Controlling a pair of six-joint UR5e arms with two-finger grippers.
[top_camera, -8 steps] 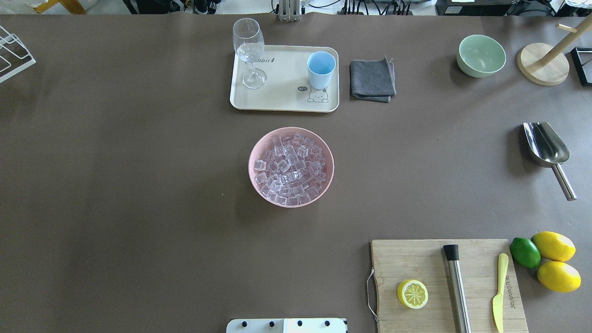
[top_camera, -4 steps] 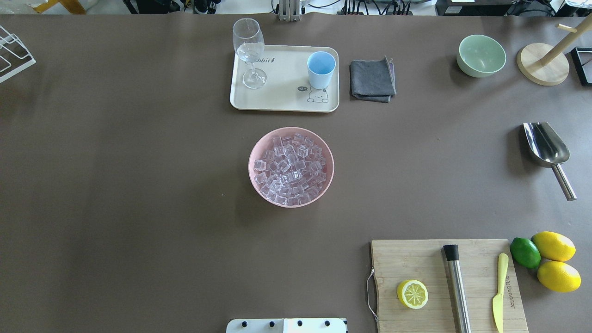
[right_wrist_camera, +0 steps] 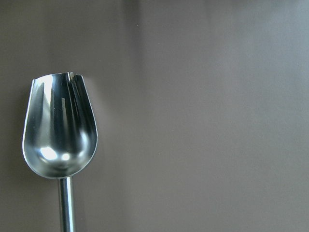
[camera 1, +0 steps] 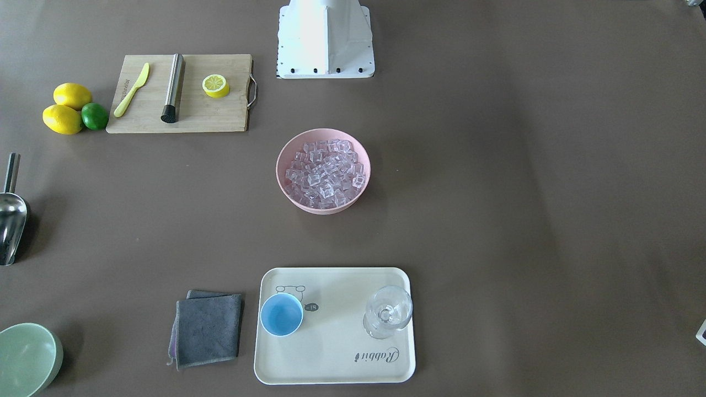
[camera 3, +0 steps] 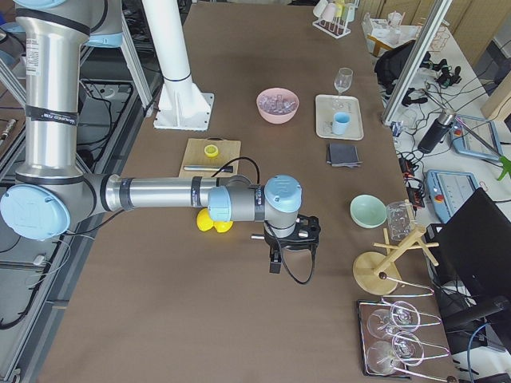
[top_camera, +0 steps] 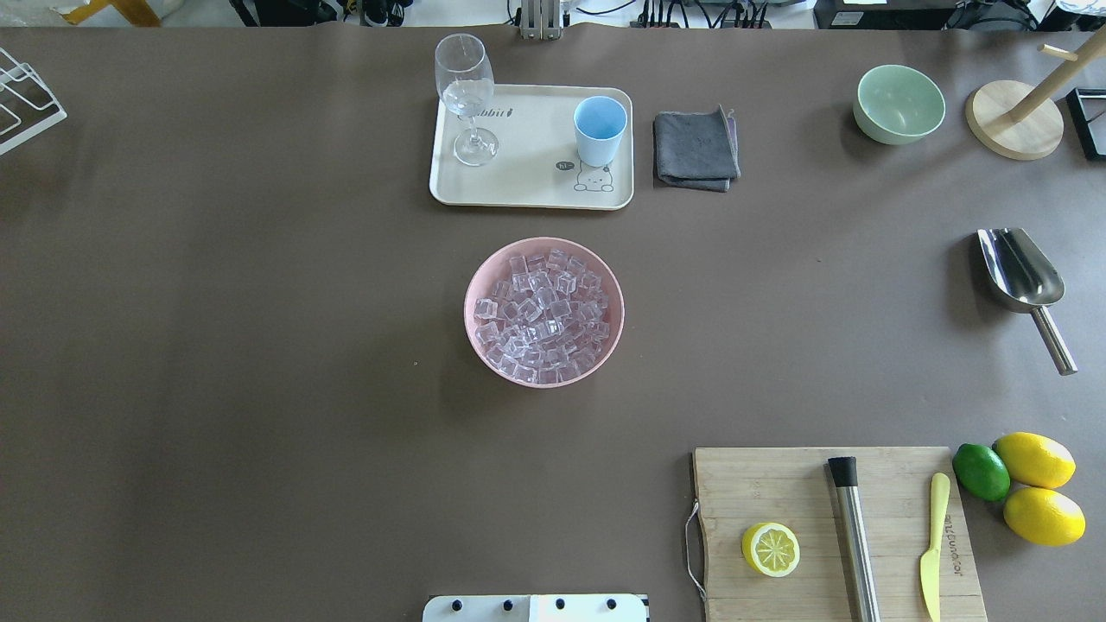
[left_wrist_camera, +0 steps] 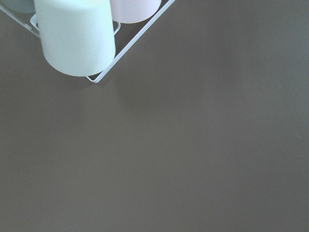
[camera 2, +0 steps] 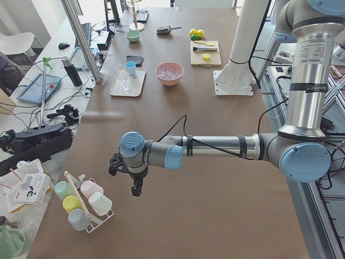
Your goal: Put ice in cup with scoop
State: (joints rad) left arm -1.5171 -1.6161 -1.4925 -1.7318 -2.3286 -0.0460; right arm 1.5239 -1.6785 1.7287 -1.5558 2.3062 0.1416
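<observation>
The ice [top_camera: 543, 315] fills a pink bowl [top_camera: 473, 298] at the table's middle; the ice also shows in the front view [camera 1: 324, 173]. The light-blue cup [top_camera: 600, 130] stands upright on a cream tray [top_camera: 527, 186] behind the bowl. The steel scoop [top_camera: 1020, 272] lies on the table at the far right, and the right wrist view looks straight down on it [right_wrist_camera: 60, 128]. My right gripper [camera 3: 275, 257] hangs over the scoop's spot. My left gripper [camera 2: 133, 186] hangs over the table's far left end. Both show only in the side views, so I cannot tell whether they are open or shut.
A wine glass [top_camera: 467, 91] stands on the tray. A grey cloth [top_camera: 696, 149] and a green bowl [top_camera: 899, 104] lie at the back right. A cutting board [top_camera: 778, 484] holds a lemon half, a steel cylinder and a knife. A mug rack [camera 2: 83, 202] stands beside the left gripper.
</observation>
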